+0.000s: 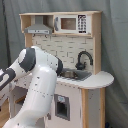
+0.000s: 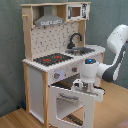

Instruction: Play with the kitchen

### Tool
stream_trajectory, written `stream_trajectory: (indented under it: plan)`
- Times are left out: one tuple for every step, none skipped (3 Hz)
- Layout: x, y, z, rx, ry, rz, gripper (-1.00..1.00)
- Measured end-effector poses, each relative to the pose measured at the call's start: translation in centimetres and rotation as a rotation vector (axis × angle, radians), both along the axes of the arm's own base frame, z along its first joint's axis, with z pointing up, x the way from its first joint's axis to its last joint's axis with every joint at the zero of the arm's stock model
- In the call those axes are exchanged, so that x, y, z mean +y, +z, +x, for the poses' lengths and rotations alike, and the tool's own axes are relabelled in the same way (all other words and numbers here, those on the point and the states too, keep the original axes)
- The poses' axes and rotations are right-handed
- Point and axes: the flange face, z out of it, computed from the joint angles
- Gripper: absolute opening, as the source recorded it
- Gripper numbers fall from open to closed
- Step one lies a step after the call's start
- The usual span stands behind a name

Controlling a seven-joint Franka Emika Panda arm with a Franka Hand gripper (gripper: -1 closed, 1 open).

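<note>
From my seat, the first exterior view is mostly blocked: the white arm (image 1: pixel 37 85) fills the near left and covers the lower left of the kitchen (image 1: pixel 75 50), so the hob, the oven and the claw itself are all out of sight there. I can make out only the hood (image 1: pixel 39 26) and microwave (image 1: pixel 70 23) up top, the black faucet (image 1: pixel 82 59) over the grey sink (image 1: pixel 75 75), and the rounded counter end on the first exterior view's right.

The second exterior view is my better look. The kitchen stands against a grey curtain (image 2: pixel 12 50), on a wooden floor (image 2: pixel 15 120). The red-ringed hob (image 2: pixel 52 59) sits on the left of the counter, the sink to its right. The oven door (image 2: pixel 70 102) hangs open, upright and swung outward. The gripper (image 2: pixel 82 89) points down at the door's upper edge, at or touching it; I cannot tell how far its fingers are parted, nor whether they clamp the door. The floor in front is cut off at the bottom.
</note>
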Motion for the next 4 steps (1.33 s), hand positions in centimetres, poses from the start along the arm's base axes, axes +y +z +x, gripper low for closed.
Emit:
stream_trajectory:
  plan:
    - [1.2, 1.2, 0.9, 0.002, -0.066, -0.004, -1.00]
    - [2.4, 0.7, 0.9, 0.021, -0.076, -0.016, -1.00]
    - [3.7, -0.3, 0.7, 0.030, -0.076, -0.023, -1.00]
    - [3.8, -0.5, -0.1, 0.020, -0.107, -0.080, -1.00]
